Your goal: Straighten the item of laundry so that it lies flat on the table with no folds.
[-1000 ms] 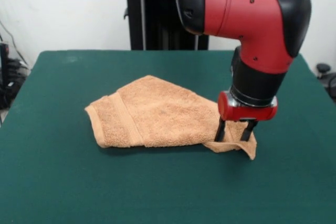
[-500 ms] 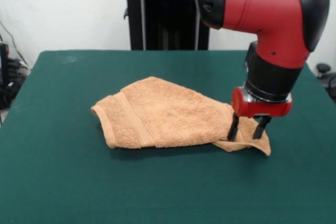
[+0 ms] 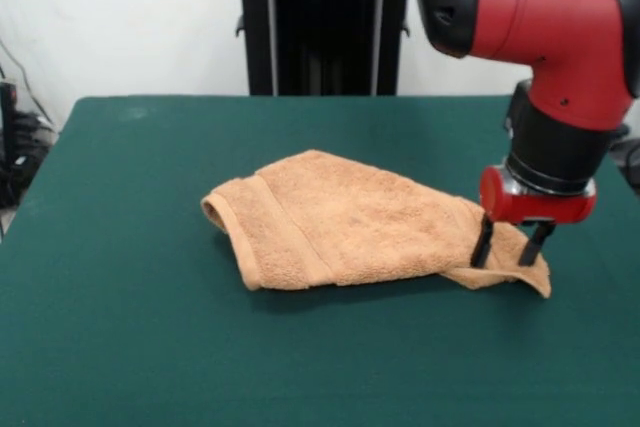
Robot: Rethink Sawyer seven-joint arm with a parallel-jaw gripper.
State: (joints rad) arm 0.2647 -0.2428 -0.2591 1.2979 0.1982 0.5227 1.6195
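Observation:
The orange-tan towel [image 3: 350, 222] lies crumpled on the dark green table [image 3: 120, 327], right of the centre. Its left edge is folded over along a woven border band [image 3: 268, 237]. Its right corner is stretched out to a point [image 3: 535, 277]. My gripper [image 3: 509, 245] stands upright over that right corner. Its two black fingers [image 3: 483, 242] reach down into the cloth, with a bunch of towel between them. No white tag shows.
The black pedestal [image 3: 315, 27] stands behind the table's far edge. The table's right edge is close to the gripper. Bare green felt lies to the left and in front of the towel.
My gripper has moved steadily to the right, and the whole towel has slid right with it. The towel's right corner has drawn out longer.

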